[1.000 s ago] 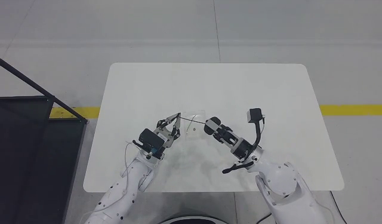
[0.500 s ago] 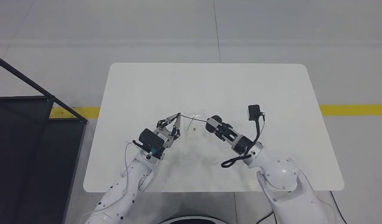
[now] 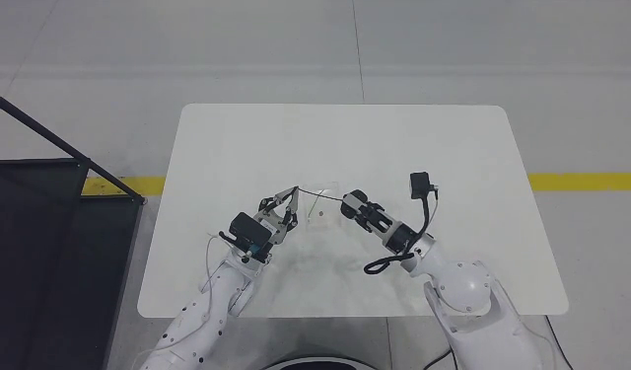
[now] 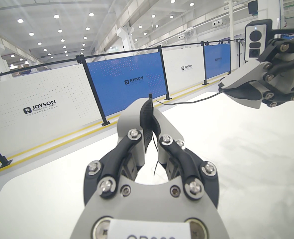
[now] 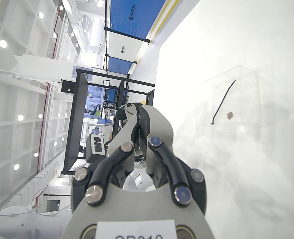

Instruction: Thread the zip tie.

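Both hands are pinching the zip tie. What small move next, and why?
Probably ease the right hand slightly toward the left hand, aiming the tail at the head. The head stands up from the shut left hand, and the tail's free tip lies just beside it; I cannot tell whether it has entered the slot.

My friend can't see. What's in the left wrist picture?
The left hand is shut on a black zip tie above a white table. Across from it, the right hand pinches a thin black strand whose tip ends near that tie.
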